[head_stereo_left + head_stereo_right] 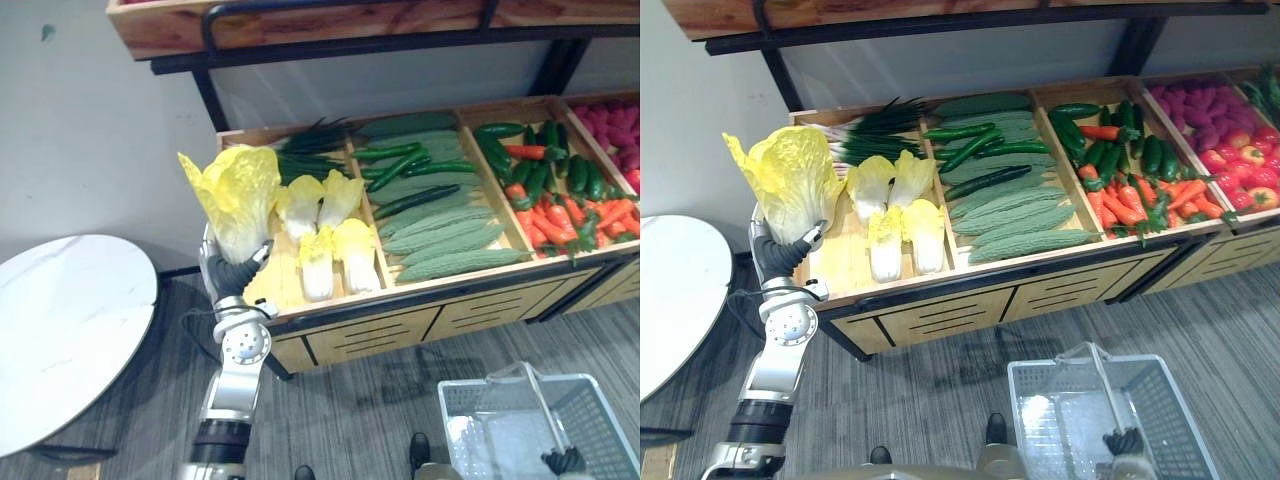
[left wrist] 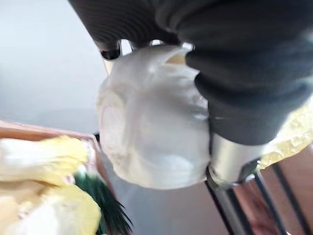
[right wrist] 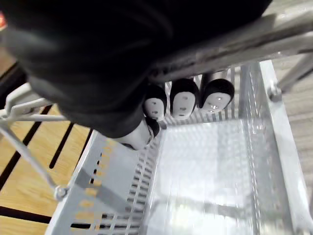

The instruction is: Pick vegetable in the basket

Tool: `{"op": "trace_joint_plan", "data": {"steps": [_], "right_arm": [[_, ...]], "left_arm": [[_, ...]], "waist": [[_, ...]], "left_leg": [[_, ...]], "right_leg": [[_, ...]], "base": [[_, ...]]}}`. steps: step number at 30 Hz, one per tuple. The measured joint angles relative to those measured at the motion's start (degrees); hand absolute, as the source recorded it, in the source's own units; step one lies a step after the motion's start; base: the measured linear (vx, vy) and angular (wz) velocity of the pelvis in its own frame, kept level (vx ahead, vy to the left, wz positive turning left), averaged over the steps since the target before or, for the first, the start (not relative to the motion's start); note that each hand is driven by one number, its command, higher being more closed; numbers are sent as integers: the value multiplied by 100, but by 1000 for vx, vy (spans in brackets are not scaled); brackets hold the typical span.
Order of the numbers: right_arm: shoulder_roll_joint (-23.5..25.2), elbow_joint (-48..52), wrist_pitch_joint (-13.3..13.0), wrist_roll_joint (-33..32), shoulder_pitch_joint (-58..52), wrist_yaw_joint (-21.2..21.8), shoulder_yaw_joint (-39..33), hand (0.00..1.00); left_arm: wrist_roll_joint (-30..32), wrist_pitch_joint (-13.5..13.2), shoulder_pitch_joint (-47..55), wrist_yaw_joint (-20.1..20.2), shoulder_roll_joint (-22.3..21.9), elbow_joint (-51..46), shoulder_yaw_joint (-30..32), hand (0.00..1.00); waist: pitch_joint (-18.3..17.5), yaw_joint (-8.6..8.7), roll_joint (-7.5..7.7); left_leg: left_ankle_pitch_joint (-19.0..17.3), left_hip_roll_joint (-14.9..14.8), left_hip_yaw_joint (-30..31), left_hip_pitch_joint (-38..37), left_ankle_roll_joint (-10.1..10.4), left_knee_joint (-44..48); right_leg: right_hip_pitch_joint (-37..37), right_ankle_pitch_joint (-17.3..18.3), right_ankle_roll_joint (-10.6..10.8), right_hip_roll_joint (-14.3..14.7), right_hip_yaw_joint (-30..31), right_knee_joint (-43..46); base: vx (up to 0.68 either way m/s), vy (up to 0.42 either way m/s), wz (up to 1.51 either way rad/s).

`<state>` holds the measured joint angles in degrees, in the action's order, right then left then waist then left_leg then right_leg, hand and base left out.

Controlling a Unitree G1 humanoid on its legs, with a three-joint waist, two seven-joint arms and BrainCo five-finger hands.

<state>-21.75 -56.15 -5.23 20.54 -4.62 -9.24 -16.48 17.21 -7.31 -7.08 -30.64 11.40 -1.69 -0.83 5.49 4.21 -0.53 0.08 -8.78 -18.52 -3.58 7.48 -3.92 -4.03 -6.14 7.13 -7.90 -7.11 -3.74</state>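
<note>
Left hand (image 1: 236, 274) is curled tight round the white stalk end of a napa cabbage (image 1: 234, 192), thumb on one side and fingers on the other. The cabbage is held off the wood at the front left corner of the wooden produce stand (image 1: 400, 318). It stands nearly upright: its long axis runs bottom to top, stalk down in the palm, with the frilly yellow leaves fanning upward and a little to the robot's left. The arm comes up from the lower left with the forearm close to vertical and the wrist straight under the cabbage.

Four more cabbages (image 1: 902, 215) lie in the leftmost compartment just beside the hand, two behind and two in front, with a bundle of green chives (image 1: 875, 128) behind them. The next compartment holds cucumbers and pale gourds (image 1: 1010, 205), too heaped to count. Beyond that come green peppers with carrots (image 1: 1130, 180), then red and pink produce (image 1: 1225, 125).

Low on the robot's right, the right hand (image 3: 184, 100) has its fingers wrapped round the handle (image 3: 279, 34) of one grey plastic basket (image 1: 1040, 366), held above the floor in front of the stand. One round white table (image 1: 60, 330) sits to the left.
</note>
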Motion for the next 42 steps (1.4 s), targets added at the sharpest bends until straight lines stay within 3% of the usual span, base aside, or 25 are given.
{"op": "trace_joint_plan", "data": {"steps": [3,5,8,11,16,22,29,35,42], "right_arm": [[-604,603,-65,225,74,201,693,100],[-1063,1033,-284,434,190,409,1147,100],[-1484,1548,-495,409,334,733,1775,100],[-1748,1833,-632,343,479,988,2204,100],[-2186,2722,-758,301,713,1240,2998,100],[-2579,3895,-833,-275,711,1494,3421,100],[-2933,4527,-1043,-609,743,1768,3915,100],[-3242,4857,-1041,-963,778,1934,4136,100],[-3376,5336,-1033,-1284,778,2162,4175,100]], "left_arm": [[172,-310,84,394,390,-330,-484,100],[147,-624,82,855,586,-468,-964,100],[19,-870,69,1334,814,-476,-1423,100],[-197,-955,53,1637,1151,-463,-1818,100],[-588,-1145,-81,2265,1774,-451,-2983,100],[-1215,-1364,-1009,2941,2241,-490,-4263,100],[-1698,-1504,-1626,3576,2347,-494,-5320,100],[-1868,-1504,-1623,3842,2377,-311,-5665,100],[-1609,-1385,-1484,3840,2021,1057,-5281,100]], "waist": [[-39,-13,-13],[-69,32,-23],[-118,60,-34],[-126,107,-37],[-126,168,-38],[-178,181,-119],[-230,198,-201],[-236,203,-211],[-248,346,-227]], "left_leg": [[-48,9,-367,-192,9,-64],[-112,21,-680,-393,20,-83],[-240,24,-1111,-591,43,-81],[-298,51,-1435,-765,54,-90],[-589,100,-2236,-1105,114,54],[-1024,-90,-2813,-1133,228,647],[-1121,-336,-3187,-1123,370,986],[-1197,-414,-3454,-1074,438,1129],[-1246,-474,-3618,-1100,457,1238]], "right_leg": [[-82,-105,59,67,411,-18],[-84,-137,78,124,741,-20],[-128,-201,97,215,1146,-17],[-180,-237,117,272,1463,-12],[-180,-305,181,363,2179,-5],[-267,-317,202,524,2604,69],[-291,-318,202,682,2688,72],[-452,-318,202,768,2866,174],[-495,-331,185,859,2999,195]], "base": [[27,22,-70],[40,23,-70],[48,17,-72],[40,1,-62],[-10,11,-73],[-18,-22,-43],[15,-42,-13],[-40,-56,-16],[-40,-46,-12]]}}
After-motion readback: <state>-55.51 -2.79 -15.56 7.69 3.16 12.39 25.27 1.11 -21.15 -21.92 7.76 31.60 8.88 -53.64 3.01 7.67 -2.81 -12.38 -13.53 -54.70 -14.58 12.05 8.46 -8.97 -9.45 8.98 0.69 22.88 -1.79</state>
